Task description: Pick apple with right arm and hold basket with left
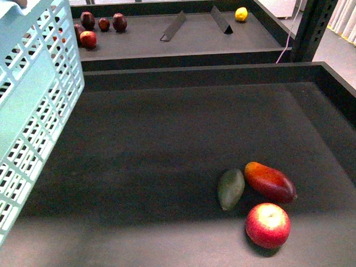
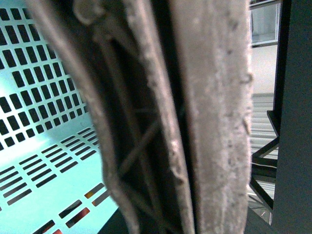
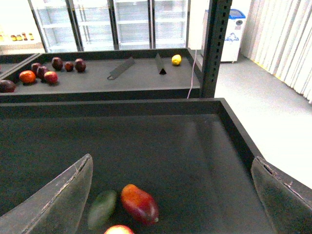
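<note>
The apple (image 1: 267,225) lies on the dark counter (image 1: 155,152) near its front edge, close to the right gripper (image 3: 170,204), whose fingers (image 3: 53,200) are spread wide and hold nothing. A mango (image 1: 270,181) and a green fruit (image 1: 230,188) lie just beside the apple. The basket (image 1: 29,98) hangs tilted at the left. Blurred grey bars (image 2: 209,117) fill the left wrist view, and the left gripper is clenched, holding the basket.
</note>
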